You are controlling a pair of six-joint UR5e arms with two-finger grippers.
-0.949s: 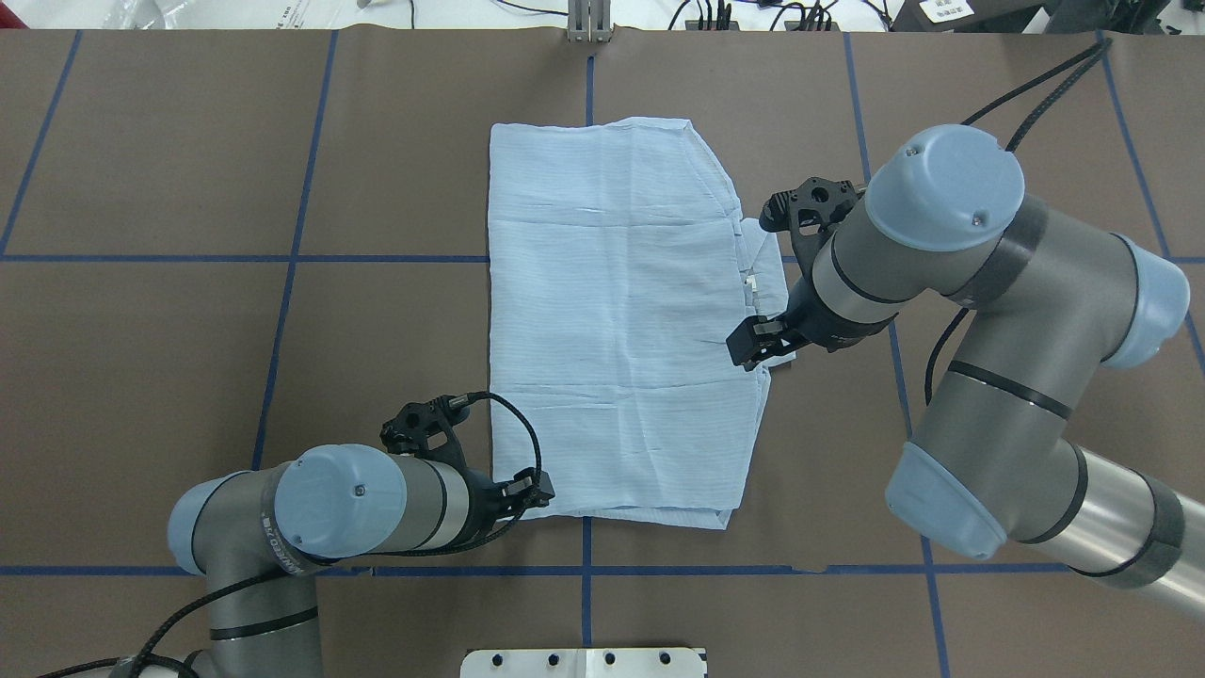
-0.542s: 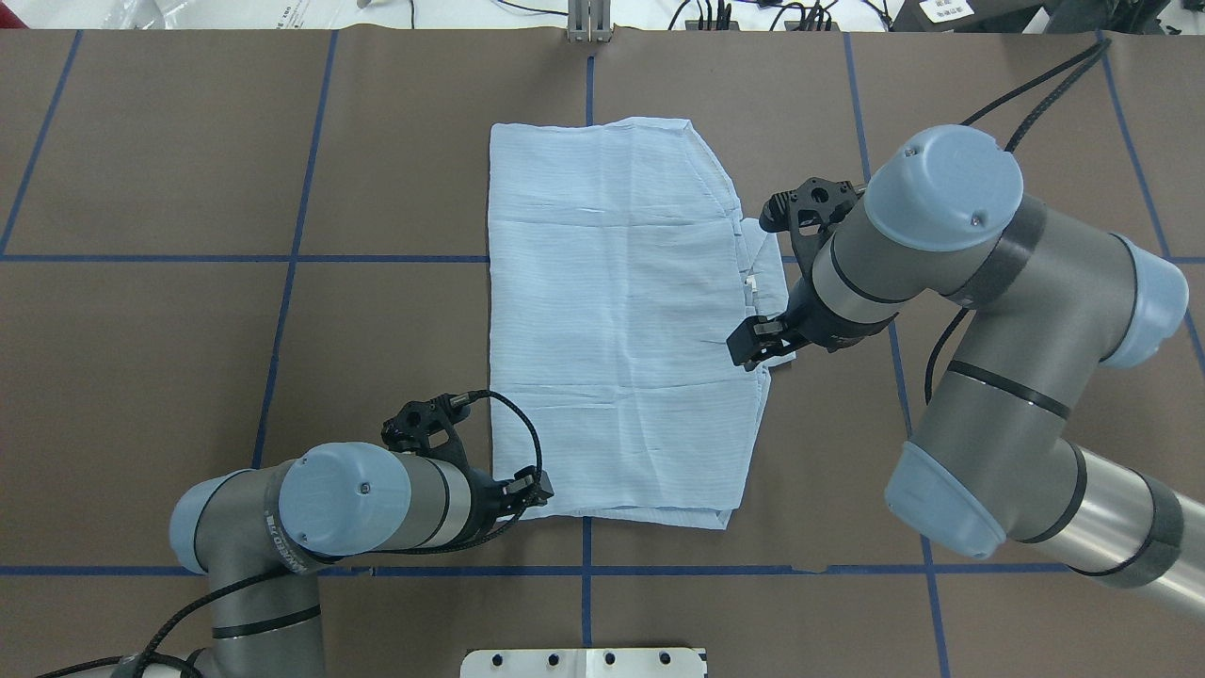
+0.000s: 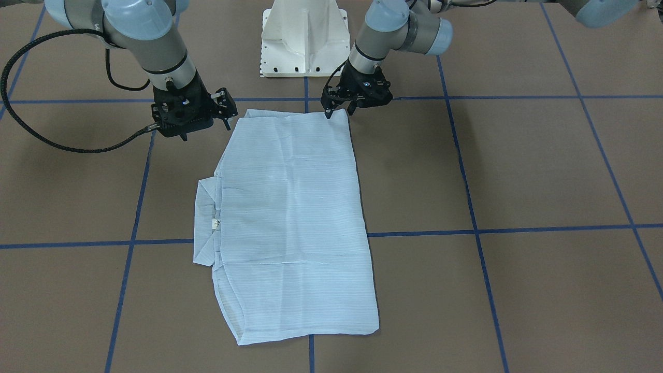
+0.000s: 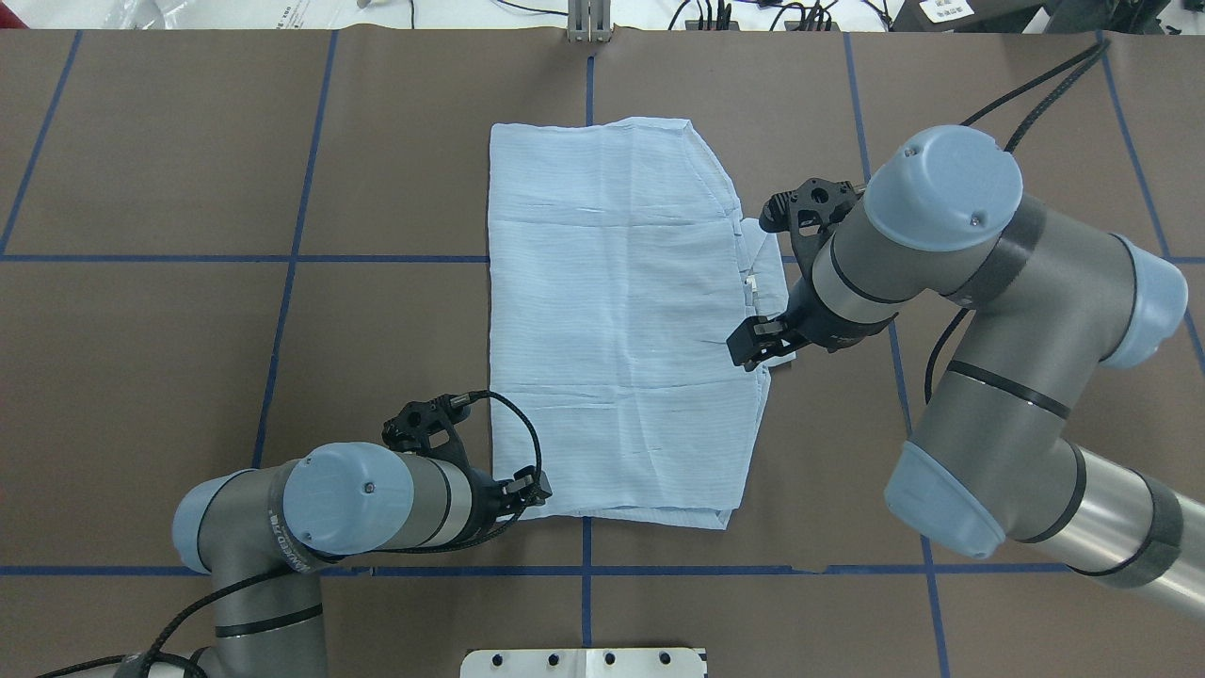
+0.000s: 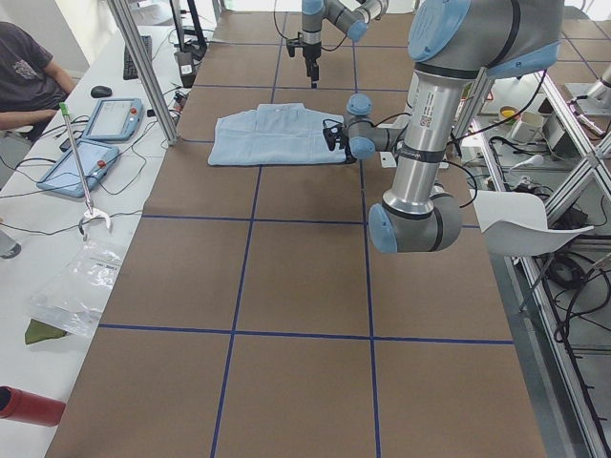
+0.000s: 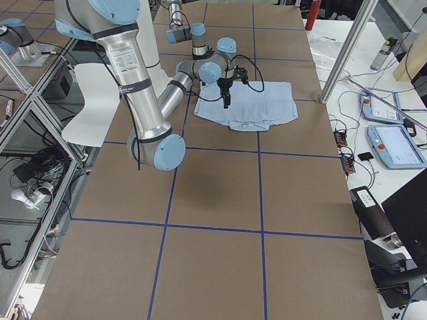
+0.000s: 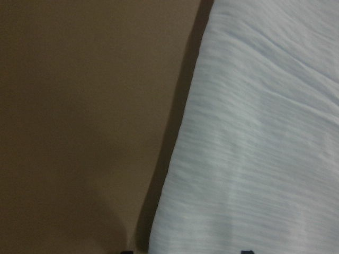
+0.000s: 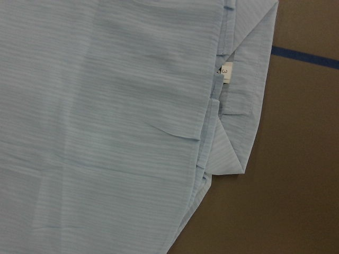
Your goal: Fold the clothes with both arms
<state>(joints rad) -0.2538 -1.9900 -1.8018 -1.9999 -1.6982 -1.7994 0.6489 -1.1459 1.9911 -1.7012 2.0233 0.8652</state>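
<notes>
The pale blue striped shirt (image 4: 612,320) lies flat on the brown table, folded into a long rectangle, and it also shows in the front view (image 3: 290,217). Its collar (image 4: 767,273) sticks out at the right edge, and a white size label (image 8: 226,71) shows there. My left gripper (image 4: 535,490) is low at the shirt's near left corner (image 3: 339,111), open, with the shirt's edge (image 7: 175,159) between its fingertips. My right gripper (image 4: 753,347) hovers above the right edge just nearer than the collar (image 3: 225,109), open and empty. The shirt's buttons are hidden.
Blue tape lines (image 4: 292,254) divide the table into squares. The white pedestal base (image 3: 303,36) stands at the robot's side of the table. A person (image 5: 24,72) and tablets (image 5: 110,119) are at a side bench beyond the far table edge.
The left arm's elbow has shifted very slightly. Both grippers and the shirt stay where they were.
</notes>
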